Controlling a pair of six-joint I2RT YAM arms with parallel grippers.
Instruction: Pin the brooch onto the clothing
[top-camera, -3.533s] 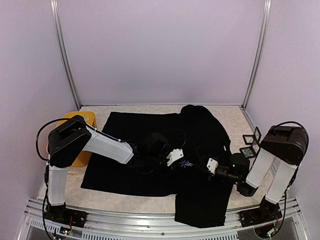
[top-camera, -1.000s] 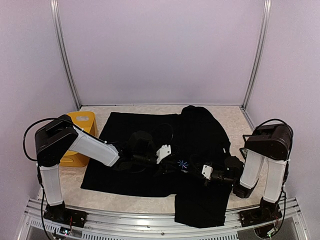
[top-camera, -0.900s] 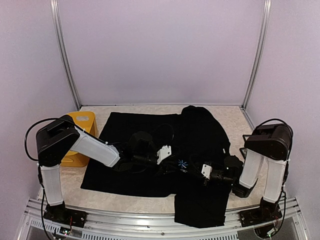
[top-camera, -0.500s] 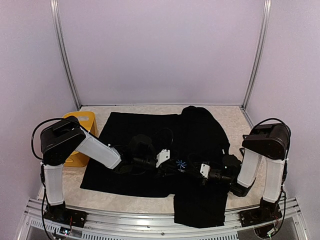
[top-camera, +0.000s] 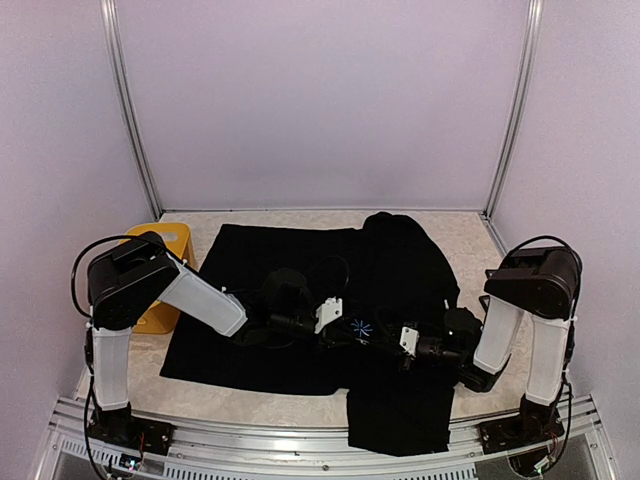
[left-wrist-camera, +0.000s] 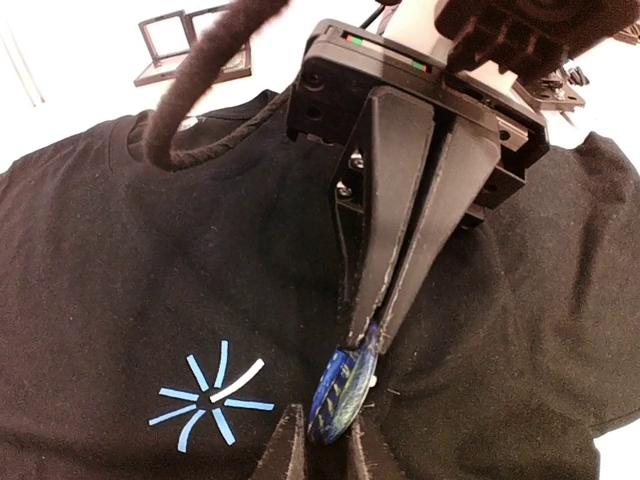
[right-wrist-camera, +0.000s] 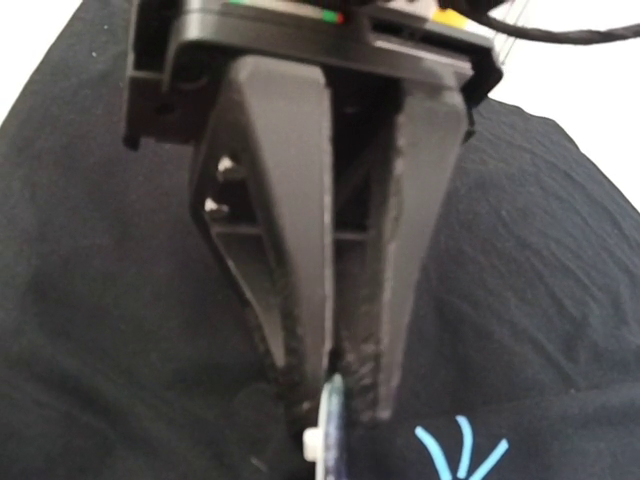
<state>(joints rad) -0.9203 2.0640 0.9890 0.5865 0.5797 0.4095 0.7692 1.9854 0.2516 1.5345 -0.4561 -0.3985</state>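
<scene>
The right gripper pinches the blue brooch (left-wrist-camera: 343, 392) and the left gripper (right-wrist-camera: 335, 408), still slightly open, is closing around it from the opposite side, just beside the starburst mark (left-wrist-camera: 212, 400) on the black clothing (top-camera: 270, 260), which is spread over the middle of the table (top-camera: 474, 238).

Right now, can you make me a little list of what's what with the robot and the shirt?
clothing: black T-shirt, lying under both grippers
mark: light-blue starburst on the chest
brooch: blue, standing on edge right beside the starburst
left gripper: slightly open around the brooch, closing
right gripper: shut on the brooch from the opposite side
pinned yet: cannot tell
also there: yellow box at the shirt's left edge
</scene>
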